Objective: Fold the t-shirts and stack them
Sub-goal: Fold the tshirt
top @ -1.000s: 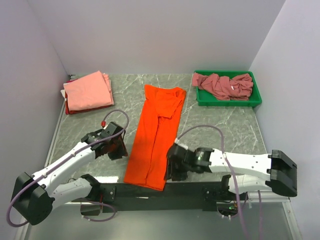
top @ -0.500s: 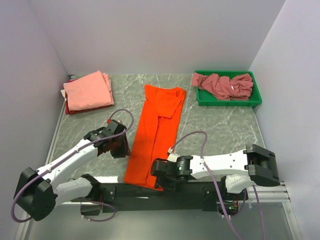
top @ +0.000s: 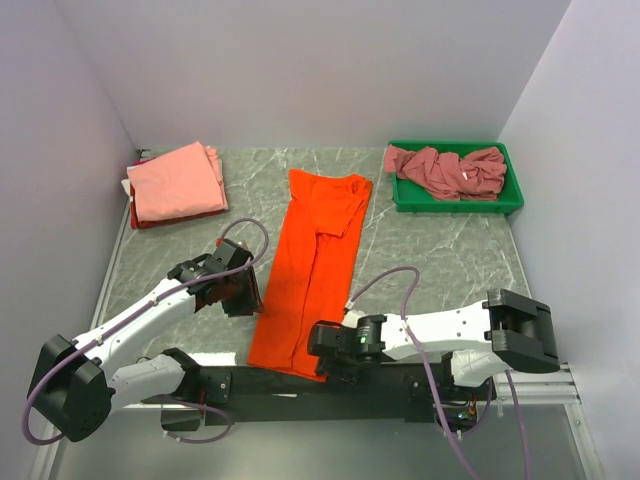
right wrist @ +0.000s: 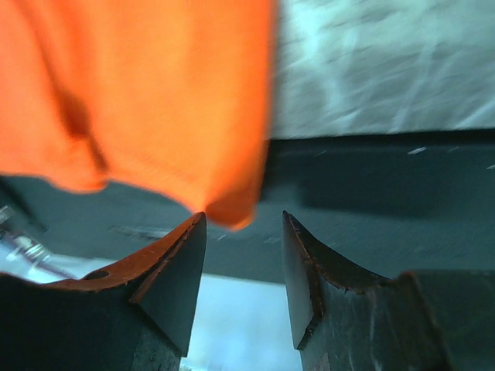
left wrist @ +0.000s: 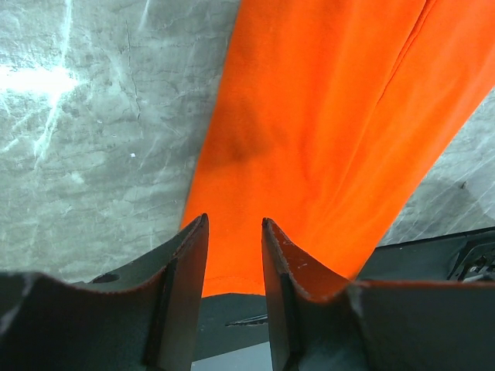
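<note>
Orange shirt (top: pixel 310 265): soft matte cloth, folded lengthwise into a long narrow strip. It lies flat down the middle of the table (top: pixel 430 250), collar end far, hem end at the near edge, with a lengthwise crease along its length.
Hem, left wrist view: the orange shirt (left wrist: pixel 325 131) covers the centre and right of the frame, smooth with one shallow dark dimple; its near edge laps over the dark rail (left wrist: pixel 433 259).
Hem corner, right wrist view: the orange shirt (right wrist: pixel 147 93) ends in a rounded stitched corner over the rail (right wrist: pixel 371 201).
Pink shirt (top: pixel 175 182): folded into a flat squarish pad at the far left corner, on top of a red layer.
Mauve shirts (top: pixel 447 170): a crumpled, wrinkled heap inside the bin (top: pixel 455 204), which is green rigid plastic, rectangular, far right.
Table: grey marbled stone look, white veins.
Left arm: reaches forward and inward, wrist bent down at the strip's left edge.
Left gripper (left wrist: pixel 234 263): jaws part-way apart with a narrow gap, nothing between them; the fingers (left wrist: pixel 186 286) are dark wedges. In the top view the left gripper (top: pixel 243 293) sits just beside the cloth.
Right arm: stretched low to the left along the rail.
Right gripper (right wrist: pixel 244 255): jaws apart and empty, with the hem corner just beyond the tips. From above the right gripper (top: pixel 322 350) is at the strip's near right corner.
</note>
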Controlling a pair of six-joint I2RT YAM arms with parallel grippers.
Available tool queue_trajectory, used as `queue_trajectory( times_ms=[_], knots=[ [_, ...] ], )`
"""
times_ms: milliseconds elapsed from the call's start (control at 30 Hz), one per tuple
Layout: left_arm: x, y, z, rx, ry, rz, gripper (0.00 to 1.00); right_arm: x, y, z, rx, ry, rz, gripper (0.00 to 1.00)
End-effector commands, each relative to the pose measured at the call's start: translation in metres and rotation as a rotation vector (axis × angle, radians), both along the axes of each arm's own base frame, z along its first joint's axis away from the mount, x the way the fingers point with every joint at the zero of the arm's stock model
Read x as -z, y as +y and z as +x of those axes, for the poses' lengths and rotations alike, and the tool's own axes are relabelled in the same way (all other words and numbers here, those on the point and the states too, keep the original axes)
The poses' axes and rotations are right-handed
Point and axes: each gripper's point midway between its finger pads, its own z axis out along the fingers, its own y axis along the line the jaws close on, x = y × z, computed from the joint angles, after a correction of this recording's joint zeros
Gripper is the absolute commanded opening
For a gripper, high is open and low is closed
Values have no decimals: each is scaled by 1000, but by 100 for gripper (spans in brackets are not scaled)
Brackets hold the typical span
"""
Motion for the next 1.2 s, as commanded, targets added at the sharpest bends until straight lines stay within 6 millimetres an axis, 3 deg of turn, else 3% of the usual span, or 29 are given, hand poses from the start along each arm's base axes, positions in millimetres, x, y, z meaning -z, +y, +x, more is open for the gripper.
queue_trajectory(
  times_ms=[0,267,367,467,600,700,900,1000,1167],
  knots=[
    [-9,-5,8,17,-37,-24,40,3,-1,12,50,-38,30,51],
    [-8,-6,7,14,-33,-25,39,17,-1,14,13,-35,-6,50],
    [-6,-5,6,10,-24,-21,39,21,-1,10,2,-18,-11,45],
    [-7,-3,7,-6,-30,-16,38,25,-4,6,-12,3,-41,37],
    [-6,-1,5,-15,-24,-13,38,28,-11,2,-14,21,-73,10],
    [-8,-1,6,-18,-32,-14,37,26,-22,3,8,19,-86,5],
    [-7,-11,-1,4,-28,-59,37,24,-53,12,34,4,-111,4],
    [8,-11,-15,-14,2,-60,37,22,-69,23,36,-4,-126,4],
    [19,-38,-45,17,55,-153,36,19,-94,37,43,-26,-152,4]
  ],
)
